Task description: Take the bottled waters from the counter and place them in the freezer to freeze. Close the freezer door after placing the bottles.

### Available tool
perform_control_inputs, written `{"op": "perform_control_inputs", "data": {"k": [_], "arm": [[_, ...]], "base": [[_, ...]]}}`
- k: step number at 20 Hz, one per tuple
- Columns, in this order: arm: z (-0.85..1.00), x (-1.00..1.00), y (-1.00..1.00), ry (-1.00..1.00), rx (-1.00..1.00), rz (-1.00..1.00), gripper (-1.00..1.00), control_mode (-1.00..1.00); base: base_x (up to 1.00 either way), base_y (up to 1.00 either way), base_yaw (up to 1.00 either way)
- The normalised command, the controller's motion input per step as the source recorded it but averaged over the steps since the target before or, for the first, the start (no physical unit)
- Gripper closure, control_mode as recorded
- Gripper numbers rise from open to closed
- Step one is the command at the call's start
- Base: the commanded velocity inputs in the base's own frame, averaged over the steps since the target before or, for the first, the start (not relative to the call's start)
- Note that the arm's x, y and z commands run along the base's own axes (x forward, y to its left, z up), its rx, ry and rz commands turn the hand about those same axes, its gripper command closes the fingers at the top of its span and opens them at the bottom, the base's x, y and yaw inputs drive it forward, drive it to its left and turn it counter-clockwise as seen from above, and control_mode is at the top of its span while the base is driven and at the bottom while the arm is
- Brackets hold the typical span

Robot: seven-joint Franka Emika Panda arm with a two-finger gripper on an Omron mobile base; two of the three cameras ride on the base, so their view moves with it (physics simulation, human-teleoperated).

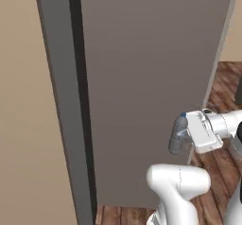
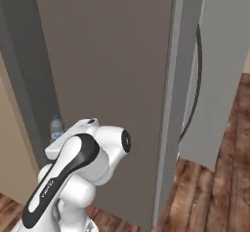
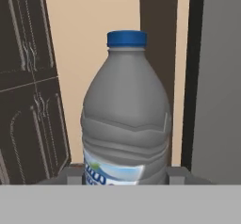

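The gripper (image 1: 189, 136) is clamped on an upright grey bottle (image 1: 179, 135) at the right of the left base view, beside the freezer door (image 1: 151, 77). This looks like the carry step; next the bottle must reach a freezer shelf.

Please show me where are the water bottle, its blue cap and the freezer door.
water bottle (image 3: 126, 124), hand view, on its grey body.
blue cap (image 3: 126, 38), hand view, cap's side.
freezer door (image 1: 151, 68), left base view, on the flat panel.
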Motion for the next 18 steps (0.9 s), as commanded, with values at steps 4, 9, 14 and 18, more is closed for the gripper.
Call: {"op": "perform_control_inputs", "data": {"k": [4,9,14,18], "arm": [[0.00,0.00,0.00,0.00,0.00,0.00,1.00,1.00],[0.00,0.00,0.00,0.00,0.00,0.00,1.00,1.00],[0.00,0.00,0.00,0.00,0.00,0.00,1.00,1.00],[0.00,0.00,0.00,0.00,0.00,0.00,1.00,1.00]], "base": [[-0.25,-1.00,0.00],[-0.07,-1.00,0.00],[0.01,-0.86,0.00],[0.08,-0.87,0.00]]}}
